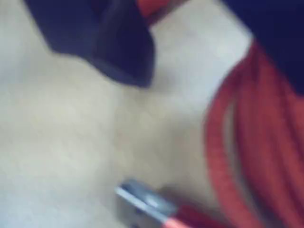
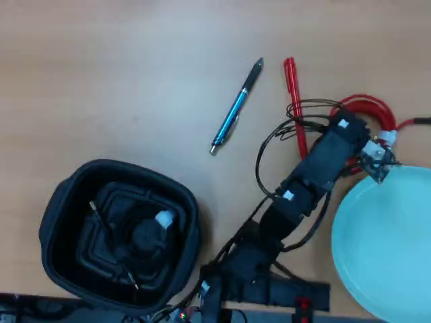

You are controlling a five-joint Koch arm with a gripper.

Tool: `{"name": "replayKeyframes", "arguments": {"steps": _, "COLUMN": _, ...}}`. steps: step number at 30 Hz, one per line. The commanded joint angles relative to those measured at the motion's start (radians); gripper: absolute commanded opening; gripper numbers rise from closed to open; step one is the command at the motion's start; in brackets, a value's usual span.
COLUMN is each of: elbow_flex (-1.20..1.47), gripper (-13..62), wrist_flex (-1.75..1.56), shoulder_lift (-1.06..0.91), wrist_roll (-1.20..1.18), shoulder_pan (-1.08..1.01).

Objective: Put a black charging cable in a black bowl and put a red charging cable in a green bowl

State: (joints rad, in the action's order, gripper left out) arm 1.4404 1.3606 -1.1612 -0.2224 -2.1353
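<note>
No writing can be read anywhere. A blue pen (image 2: 236,108) and a red pen (image 2: 293,101) lie on the pale wooden bench (image 2: 121,74), the red one just beside the arm (image 2: 316,168). The red cable (image 2: 367,106) lies coiled under the pincer (image 2: 378,156), next to the green bowl (image 2: 384,249); its metal plug (image 1: 142,199) shows, blurred, in the wrist view. I cannot tell whether the pincer is spread or pinching. The black cable (image 2: 131,232) lies inside the black bowl (image 2: 60,208).

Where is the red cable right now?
In the overhead view the red cable lies coiled on the table at the upper right, partly under the arm's gripper end, right of the red pen and just above the pale green bowl.
</note>
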Motion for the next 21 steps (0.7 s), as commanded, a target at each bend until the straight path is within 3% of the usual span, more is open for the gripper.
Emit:
{"name": "replayKeyframes", "arguments": {"steps": 1, "elbow_flex": -0.072, "gripper": 12.9, "wrist_flex": 0.006, "shoulder_lift": -0.009, "wrist_roll": 0.005, "shoulder_pan": -0.002}}
{"name": "replayKeyframes", "arguments": {"steps": 5, "elbow_flex": -0.163, "gripper": -7.0, "wrist_flex": 0.005, "shoulder_lift": -0.014, "wrist_roll": -0.002, "shoulder_pan": 0.008}}
{"name": "replayKeyframes", "arguments": {"steps": 13, "elbow_flex": -0.347, "gripper": -7.0, "wrist_flex": 0.008, "shoulder_lift": -0.029, "wrist_roll": 0.002, "shoulder_pan": 0.02}}
{"name": "replayKeyframes", "arguments": {"steps": 21, "elbow_flex": -0.503, "gripper": -7.0, "wrist_flex": -0.02, "shoulder_lift": -0.17, "wrist_roll": -0.005, "shoulder_pan": 0.021}}
